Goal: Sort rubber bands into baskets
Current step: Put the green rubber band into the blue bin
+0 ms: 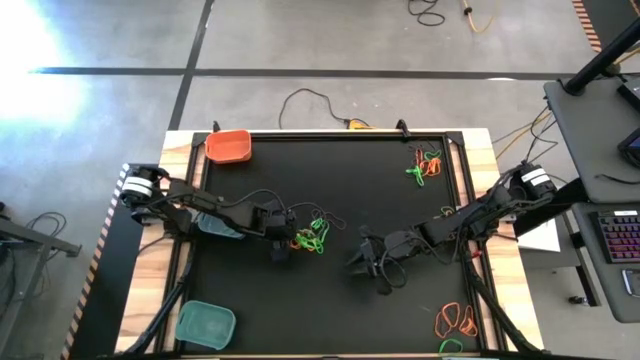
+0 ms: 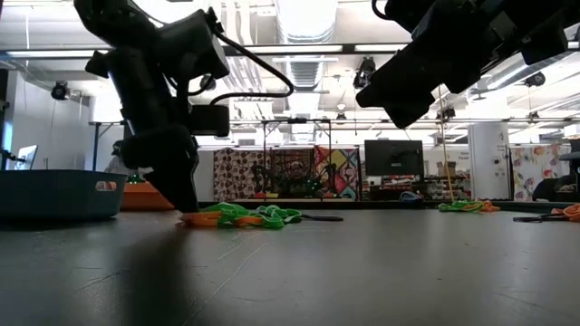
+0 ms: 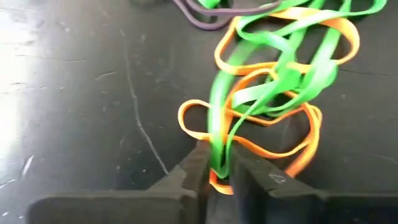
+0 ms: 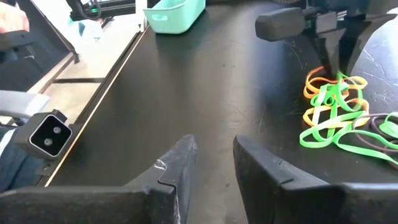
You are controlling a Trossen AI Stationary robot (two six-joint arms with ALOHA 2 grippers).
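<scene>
A tangle of green and orange rubber bands [image 1: 312, 236] lies on the black mat near the middle of the table, with a dark band [image 3: 202, 18] at its far side. My left gripper [image 1: 287, 248] points steeply down at the tangle's left end and is shut on bands there. My right gripper [image 1: 362, 262] hangs above the mat to the right of the tangle, open, with nothing between its fingers [image 4: 180, 167]. An orange basket [image 1: 228, 147] stands at the far left corner. A teal basket [image 1: 205, 325] stands at the near left corner. My left gripper pinches a green band [image 3: 219, 146] and an orange band [image 3: 213, 179] between its two fingertips at the near end of the tangle. The fingers come from above, slanting down [image 2: 186, 197]. The rest of the tangle [image 3: 280, 74] lies slack on the mat.
More bands lie in a far right cluster [image 1: 428, 163] and a near right cluster [image 1: 455, 320]. Wooden strips [image 1: 180, 150] edge the mat. A cable [image 1: 300, 100] runs off the far edge. Bare mat [image 1: 330, 170] lies between the tangle and the far edge.
</scene>
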